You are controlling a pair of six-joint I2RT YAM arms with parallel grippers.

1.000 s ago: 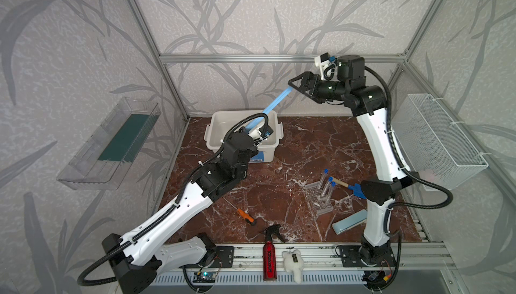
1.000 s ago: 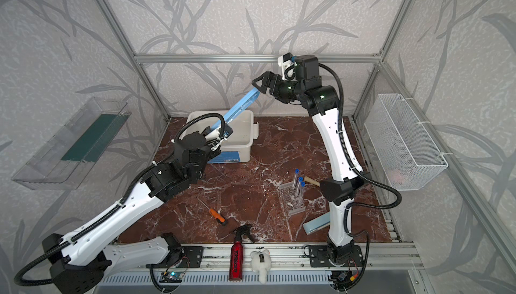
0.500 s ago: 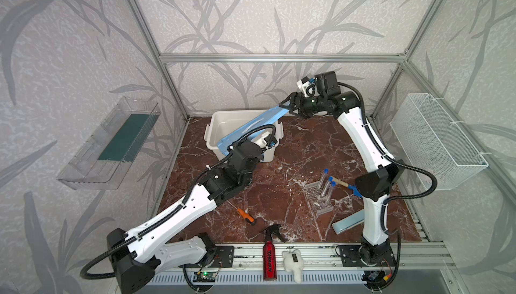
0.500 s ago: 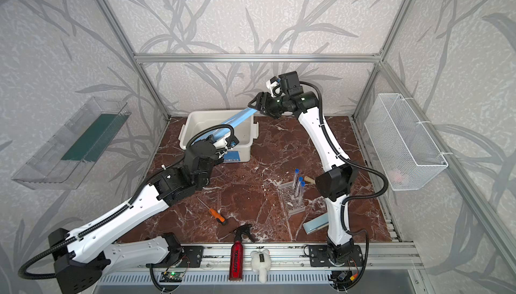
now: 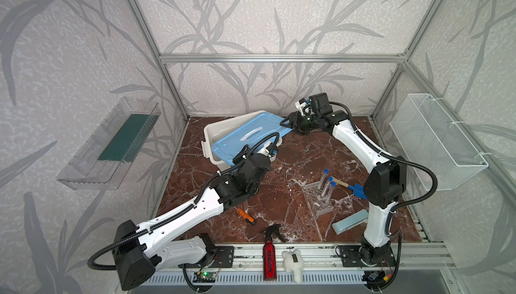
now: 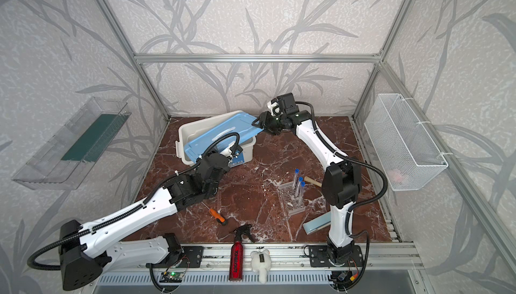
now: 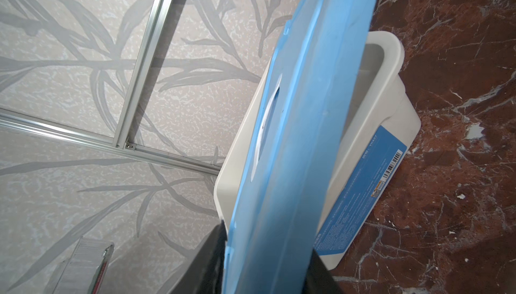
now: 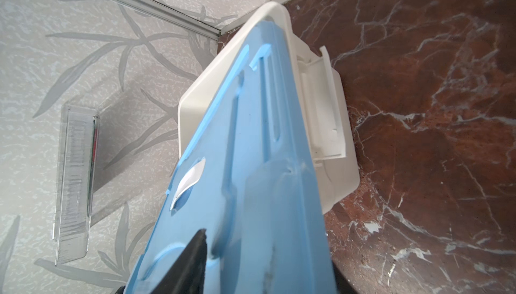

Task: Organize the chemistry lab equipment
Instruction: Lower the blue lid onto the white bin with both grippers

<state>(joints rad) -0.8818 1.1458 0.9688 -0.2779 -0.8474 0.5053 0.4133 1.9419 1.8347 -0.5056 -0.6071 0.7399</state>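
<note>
Right gripper (image 5: 290, 123) was clamped on the far corner of the blue lid (image 5: 245, 136), jaws either side of its edge; the right wrist view confirmed a dark finger (image 8: 192, 262) lying on the lid's face. Left gripper (image 7: 265, 273) straddled the lid's near edge, fingers on both sides; whether it gripped or merely bracketed the edge, I could not tell, as the arm hid it in both top views. Lid lay tilted across the open white bin (image 5: 208, 136), its near end low by the bin's front wall, its far end raised past the rim on the right gripper's side; not seated.

Outward on the marble floor (image 5: 293, 166): clear tube rack (image 5: 321, 200) stood well apart from the bin, with three blue-capped tubes (image 5: 328, 186) upright in it. Orange-handled screwdriver (image 5: 245, 216) and red spray bottle (image 5: 269, 253) lay nearer the front rail; neither belongs to the job.

Judged step: handling the lid over the bin. Next move calls for both ends to travel level together, whether lifting the lid clear or squaring it to the rim; the rack and tubes remained outside the bin.
</note>
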